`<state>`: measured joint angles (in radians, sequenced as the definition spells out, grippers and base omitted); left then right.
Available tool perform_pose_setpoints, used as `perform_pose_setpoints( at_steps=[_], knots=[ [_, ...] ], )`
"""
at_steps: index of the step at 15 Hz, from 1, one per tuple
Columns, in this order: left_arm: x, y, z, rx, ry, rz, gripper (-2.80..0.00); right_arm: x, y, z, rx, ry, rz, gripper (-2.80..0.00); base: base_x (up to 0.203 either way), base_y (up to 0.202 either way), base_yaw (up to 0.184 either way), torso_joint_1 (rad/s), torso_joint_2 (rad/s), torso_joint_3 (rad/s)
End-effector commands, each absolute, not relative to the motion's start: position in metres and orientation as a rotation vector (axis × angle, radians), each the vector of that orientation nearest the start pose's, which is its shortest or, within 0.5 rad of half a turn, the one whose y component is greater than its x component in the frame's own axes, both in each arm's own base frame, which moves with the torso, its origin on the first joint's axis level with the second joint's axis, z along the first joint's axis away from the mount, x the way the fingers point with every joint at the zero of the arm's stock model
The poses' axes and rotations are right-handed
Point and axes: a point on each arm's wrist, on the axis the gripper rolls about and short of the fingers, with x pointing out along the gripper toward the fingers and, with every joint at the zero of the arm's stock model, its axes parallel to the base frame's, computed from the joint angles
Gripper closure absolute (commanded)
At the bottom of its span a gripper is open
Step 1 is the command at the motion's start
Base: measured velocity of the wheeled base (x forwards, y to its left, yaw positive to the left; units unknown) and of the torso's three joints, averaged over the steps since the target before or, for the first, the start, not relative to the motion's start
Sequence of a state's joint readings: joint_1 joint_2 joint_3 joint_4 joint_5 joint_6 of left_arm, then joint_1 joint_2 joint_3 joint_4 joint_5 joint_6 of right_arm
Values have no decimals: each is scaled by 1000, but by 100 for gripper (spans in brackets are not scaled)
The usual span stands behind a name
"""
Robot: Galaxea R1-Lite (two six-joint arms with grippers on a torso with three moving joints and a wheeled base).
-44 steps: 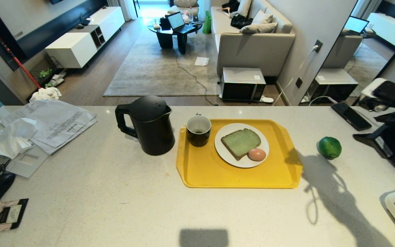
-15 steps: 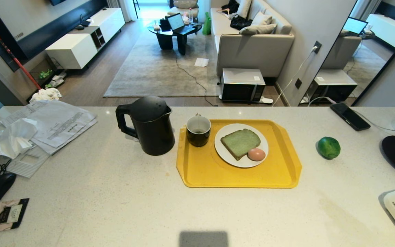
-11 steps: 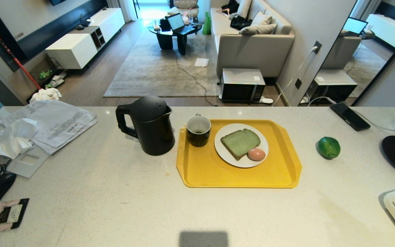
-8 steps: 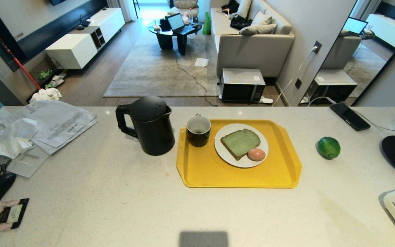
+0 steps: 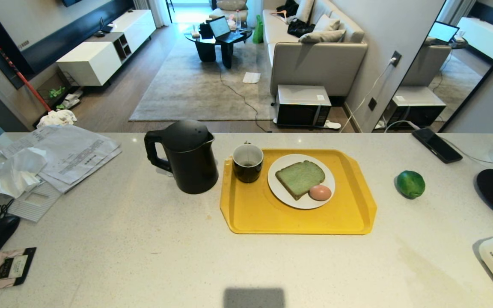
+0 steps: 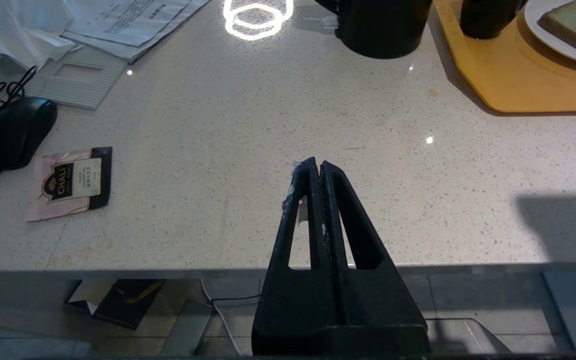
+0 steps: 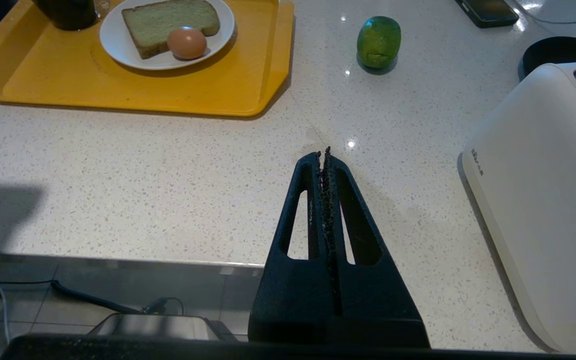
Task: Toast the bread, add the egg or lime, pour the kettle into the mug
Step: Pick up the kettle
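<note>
Bread [image 5: 300,178] lies on a white plate [image 5: 280,194] with the egg [image 5: 320,192] touching it, the mug [image 5: 247,162] beside them on the tray [image 5: 272,218]; kettle [image 5: 186,155] left, lime [image 5: 411,184] right. Left gripper [image 6: 318,166] hangs over the counter edge, pinched together, empty. Right gripper [image 7: 324,156] likewise (toaster [image 7: 543,190] beside it). Judging by the layout, little seems left; any pour should be slow.
</note>
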<state>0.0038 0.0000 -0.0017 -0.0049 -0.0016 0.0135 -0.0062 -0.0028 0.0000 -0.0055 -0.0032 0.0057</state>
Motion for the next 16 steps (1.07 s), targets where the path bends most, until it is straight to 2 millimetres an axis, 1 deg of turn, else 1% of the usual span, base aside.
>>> perform_pose_setpoints(
  at_steps=[1, 2, 3, 4, 5, 6, 7, 9, 11, 12, 14, 15, 16],
  knots=[
    [-23, 0, 76, 15, 21, 0, 0, -23, 0, 76, 6, -5, -9, 0, 0, 0, 0, 0, 0, 0],
    [-23, 0, 76, 16, 33, 0, 0, -23, 0, 76, 6, -5, -9, 0, 0, 0, 0, 0, 0, 0],
    [-24, 0, 80, 17, 22, -1, 0, -23, 0, 76, 6, -6, -9, 0, 0, 0, 0, 0, 0, 0],
    [-26, 0, 93, 15, 2, -1, 0, -23, 0, 76, 6, -6, -9, 0, 0, 0, 0, 0, 0, 0],
    [-25, 0, 107, 12, 18, 1, 0, -23, 0, 76, 6, -5, -9, 0, 0, 0, 0, 0, 0, 0],
    [-21, 0, 126, 6, 40, 7, 0, -23, 0, 76, 6, -6, -9, 0, 0, 0, 0, 0, 0, 0],
    [-11, 0, 151, 1, 73, 17, 0, -23, 0, 76, 6, -6, -9, 0, 0, 0, 0, 0, 0, 0],
    [22, 1, 211, -5, 117, 49, 0, -23, 0, 76, 6, -6, -9, 0, 0, 0, 0, 0, 0, 0],
    [70, 3, 265, -7, 136, 86, 0, -23, 0, 76, 6, -5, -9, 0, 0, 0, 0, 0, 0, 0],
    [96, 5, 281, -7, 144, 104, 0, -23, 0, 76, 6, -6, -9, 0, 0, 0, 0, 0, 0, 0],
    [148, 9, 300, -11, 112, 112, 0, -23, 0, 76, 6, -6, -9, 0, 0, 0, 0, 0, 0, 0],
    [168, 14, 305, -13, 57, 83, 0, -23, 0, 76, 6, -6, -9, 0, 0, 0, 0, 0, 0, 0],
    [180, 24, 307, 0, -8, 26, 0, -23, 0, 76, 6, -6, -9, 0, 0, 0, 0, 0, 0, 0]
  ],
)
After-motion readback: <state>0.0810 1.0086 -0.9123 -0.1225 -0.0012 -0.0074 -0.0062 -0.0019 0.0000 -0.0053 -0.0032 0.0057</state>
